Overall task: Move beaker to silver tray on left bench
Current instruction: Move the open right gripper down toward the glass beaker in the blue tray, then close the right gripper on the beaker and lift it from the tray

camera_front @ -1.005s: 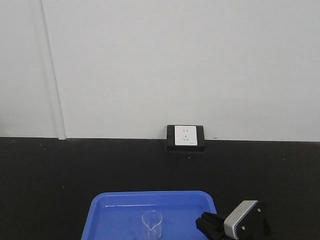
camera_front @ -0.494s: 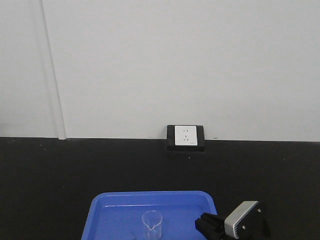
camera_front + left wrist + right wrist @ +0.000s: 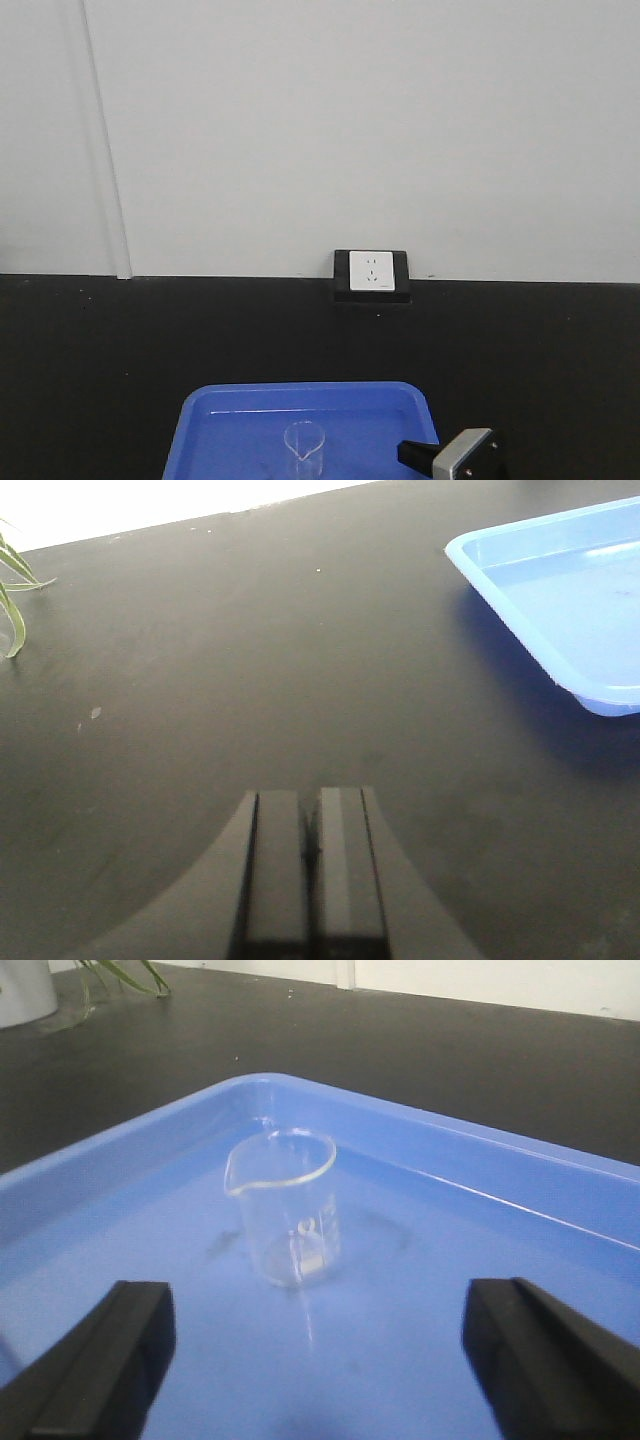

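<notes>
A small clear glass beaker [image 3: 288, 1206] stands upright in a blue tray [image 3: 520, 1170], its pouring lip turned toward the front camera; the front view shows the beaker [image 3: 303, 447] near the blue tray's [image 3: 215, 420] middle. My right gripper [image 3: 315, 1335] is open, its two black fingers spread wide just short of the beaker, low over the tray floor. From the front, only the right arm's wrist [image 3: 455, 457] shows at the tray's right edge. My left gripper [image 3: 310, 825] is shut with nothing in it, over bare black bench left of the blue tray [image 3: 560, 590]. The silver tray is out of view.
A wall socket [image 3: 370, 275] sits on the black bench's back edge under the white wall. Green plant leaves [image 3: 15, 590] reach in at the far left of the left wrist view; a white pot [image 3: 25, 990] with leaves stands beyond the tray.
The right arm has dropped lower and moved left toward the beaker; less of its wrist shows in the front view. The beaker and tray have not moved.
</notes>
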Tool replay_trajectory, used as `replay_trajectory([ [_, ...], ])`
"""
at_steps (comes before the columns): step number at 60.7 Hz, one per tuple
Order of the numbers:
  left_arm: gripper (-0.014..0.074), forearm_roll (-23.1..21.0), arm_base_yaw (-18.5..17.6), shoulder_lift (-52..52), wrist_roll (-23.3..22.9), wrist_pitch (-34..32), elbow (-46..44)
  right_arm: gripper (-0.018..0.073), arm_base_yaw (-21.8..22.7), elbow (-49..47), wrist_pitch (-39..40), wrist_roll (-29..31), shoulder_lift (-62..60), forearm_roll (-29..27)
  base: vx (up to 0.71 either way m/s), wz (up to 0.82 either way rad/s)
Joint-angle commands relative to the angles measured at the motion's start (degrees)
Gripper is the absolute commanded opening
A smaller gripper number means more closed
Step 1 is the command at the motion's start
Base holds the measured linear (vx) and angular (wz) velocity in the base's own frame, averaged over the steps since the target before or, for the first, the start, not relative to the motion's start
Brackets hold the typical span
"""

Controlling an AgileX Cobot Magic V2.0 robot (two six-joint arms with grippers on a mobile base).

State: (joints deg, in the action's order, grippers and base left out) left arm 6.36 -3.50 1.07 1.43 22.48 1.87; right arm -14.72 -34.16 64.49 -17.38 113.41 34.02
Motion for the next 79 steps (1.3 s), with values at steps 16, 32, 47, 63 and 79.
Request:
replay_trajectory([
  [16, 0.0001, 0.13, -0.21, 0.45, -0.11, -4.74, 1.14, 0.064, -7.9, -15.17, -12.17, -0.92, 1.33, -3.68, 0.0, 0.0],
  [32, 0.0001, 0.13, -0.21, 0.45, -0.11, -4.74, 1.14, 0.0631, -9.17, -23.29, -12.73, -5.18, 7.77, -4.01, 0.0, 0.0],
  [47, 0.0001, 0.13, -0.21, 0.45, -0.11, -4.74, 1.14, 0.0555, -9.25, -29.23, -13.75, -8.42, 12.62, -2.43, 0.0, 0.0],
  [63, 0.0001, 0.13, -0.21, 0.45, -0.11, -4.74, 1.14, 0.0099, -9.71, -29.79, -15.09, -9.64, 11.67, -4.25, 0.0, 0.0],
  [79, 0.0001, 0.13, -0.21, 0.45, -0.11, -4.74, 1.14, -0.0015, -9.52, -29.7, -40.96, -16.64, -3.27, -2.85, 0.0, 0.0],
])
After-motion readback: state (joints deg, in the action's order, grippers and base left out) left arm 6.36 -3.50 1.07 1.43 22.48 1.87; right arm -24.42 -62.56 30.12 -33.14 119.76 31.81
